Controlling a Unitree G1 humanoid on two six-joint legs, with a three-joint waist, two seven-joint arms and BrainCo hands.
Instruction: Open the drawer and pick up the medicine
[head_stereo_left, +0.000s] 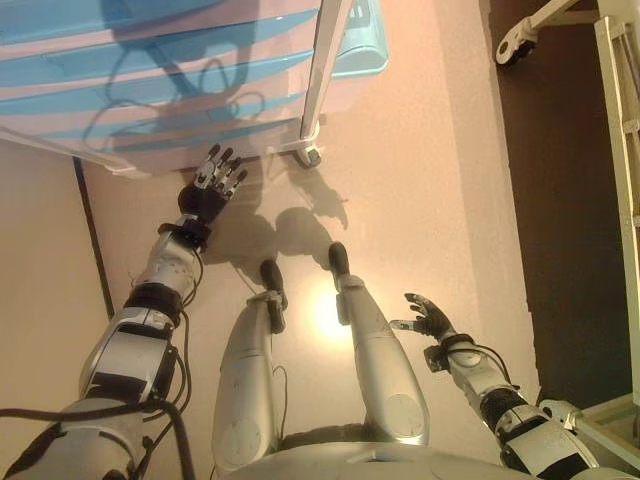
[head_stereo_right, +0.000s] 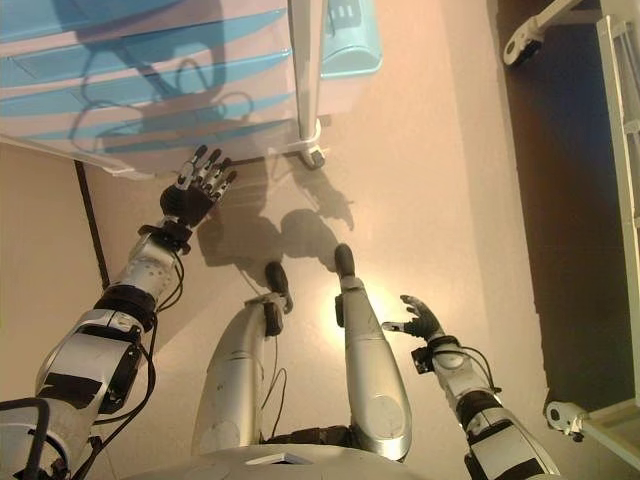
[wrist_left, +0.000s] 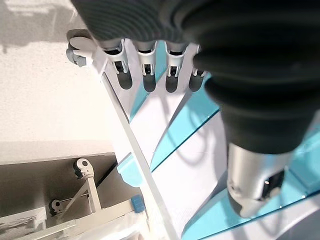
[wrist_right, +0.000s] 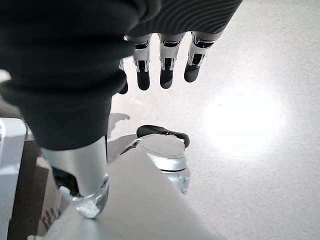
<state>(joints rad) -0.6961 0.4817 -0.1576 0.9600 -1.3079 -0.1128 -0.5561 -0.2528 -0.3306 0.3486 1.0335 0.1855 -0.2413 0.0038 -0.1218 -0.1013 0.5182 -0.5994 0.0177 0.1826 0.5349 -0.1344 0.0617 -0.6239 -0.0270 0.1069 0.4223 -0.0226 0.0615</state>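
Currently I see the drawer unit (head_stereo_left: 180, 90) standing on the floor (head_stereo_left: 400, 170) ahead of the robot: a white frame on casters with pale blue translucent drawer fronts stacked one over another. All the drawers I can see are closed. No medicine shows in any view, so I cannot tell where it lies.

Left hand (head_stereo_left: 215, 185): raised just in front of the unit's lower corner, near the caster (head_stereo_left: 313, 155) at the foot of the white upright post (head_stereo_left: 325, 65). Its fingers (head_stereo_right: 205, 170) are straight and spread apart, pointing toward the drawer fronts. Not touching the unit as far as the head views show. In the left wrist view the fingers reach along the post with the blue drawer edges (wrist_left: 175, 135) beyond them; nothing is held.

Right hand (head_stereo_left: 430, 320): low and well apart from the drawer unit, over bare floor beside the robot. Its fingers (wrist_right: 167, 70) are relaxed and apart, empty.

A second white wheeled frame (head_stereo_left: 615, 120) stands well to the right of the drawer unit, over a dark strip of floor.
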